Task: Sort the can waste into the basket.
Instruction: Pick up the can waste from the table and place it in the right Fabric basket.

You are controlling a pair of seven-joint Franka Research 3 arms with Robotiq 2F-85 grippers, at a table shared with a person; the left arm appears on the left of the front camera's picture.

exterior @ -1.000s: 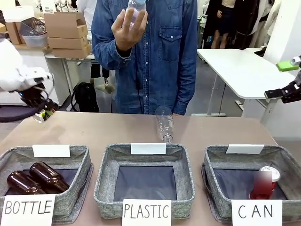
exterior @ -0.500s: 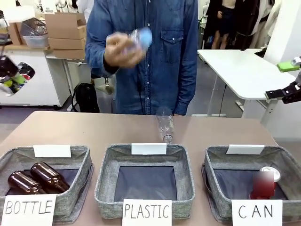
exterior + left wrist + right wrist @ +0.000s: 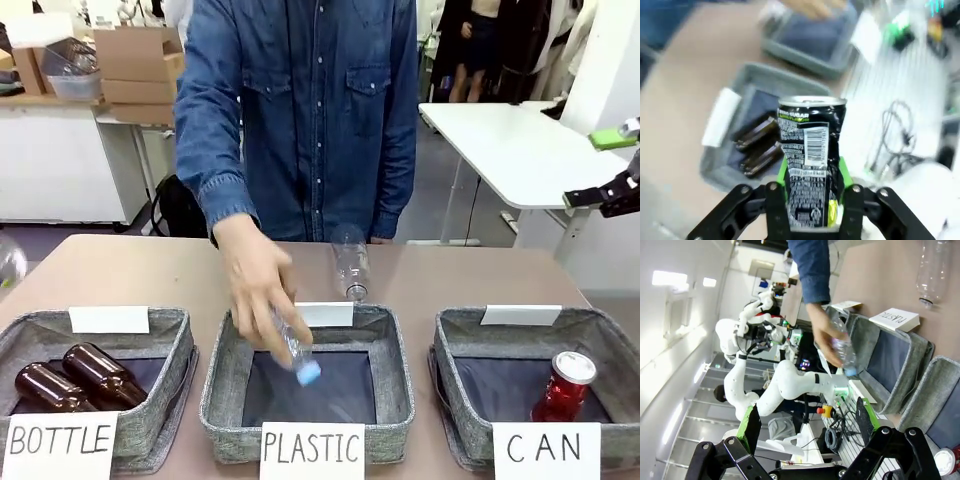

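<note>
While the left end effector [image 3: 812, 200] was clamped tight on the dented dark can [image 3: 810, 142], barcode side showing, the right end effector [image 3: 807, 430] stood wide open and empty; item two, the red can [image 3: 567, 385], sat inside the CAN basket [image 3: 600, 322] at right.

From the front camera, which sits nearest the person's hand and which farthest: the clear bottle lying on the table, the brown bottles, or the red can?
1. The clear bottle, lying on the table just beyond the hand, behind the middle basket.
2. The brown bottles, in the left basket.
3. The red can, in the right basket.
</note>
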